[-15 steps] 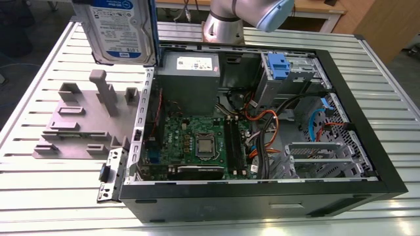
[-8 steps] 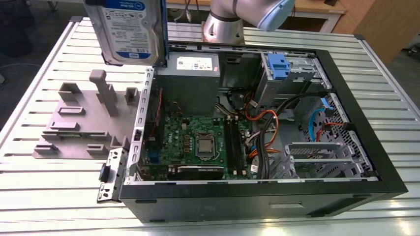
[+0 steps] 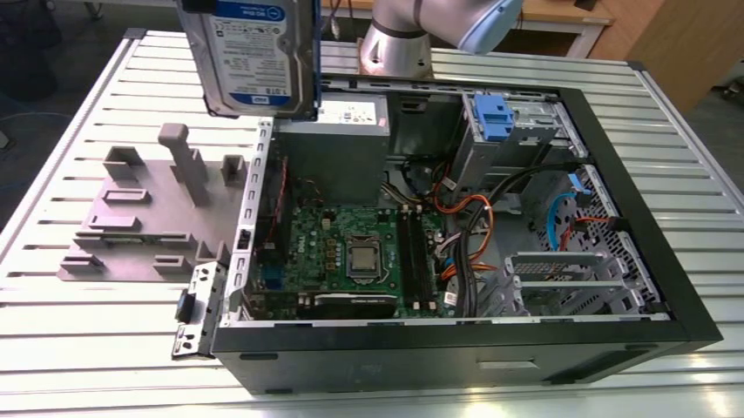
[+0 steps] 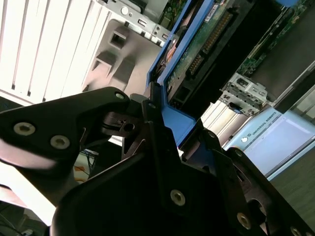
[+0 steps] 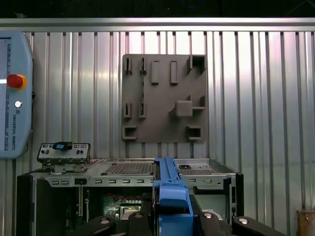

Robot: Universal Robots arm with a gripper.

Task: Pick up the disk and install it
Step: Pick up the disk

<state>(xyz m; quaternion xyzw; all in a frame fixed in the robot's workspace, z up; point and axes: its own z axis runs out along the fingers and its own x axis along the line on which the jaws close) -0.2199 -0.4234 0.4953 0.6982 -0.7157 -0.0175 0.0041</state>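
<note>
Now, disk (image 3: 258, 57): you have it in the air, standing on edge with its label toward the exterior camera, above the case wall at the exterior view's left.
Gripper (image 4: 165, 132): in both wrist views its black fingers are pressed onto the blue carrier (image 5: 170, 196) from either side; nothing else bears the drive.
Case (image 3: 628, 200): it lies open on the table (image 3: 70, 331), motherboard (image 3: 348, 252) facing up, with cables (image 3: 465, 261) looped beside it.
Cage (image 3: 517, 139): the silver cage with its blue latch (image 3: 493, 117) sits at the far corner, well apart from the disk.
Fixture (image 3: 139, 218): the grey holder plate lies just beside the case.
Carry: I'd judge you do best keeping the drive upright and well above the case rim and the cables, moving slowly.
Risk: you grip plastic frame only, so a knock on the rim could probably twist the drive in the fingers.
</note>
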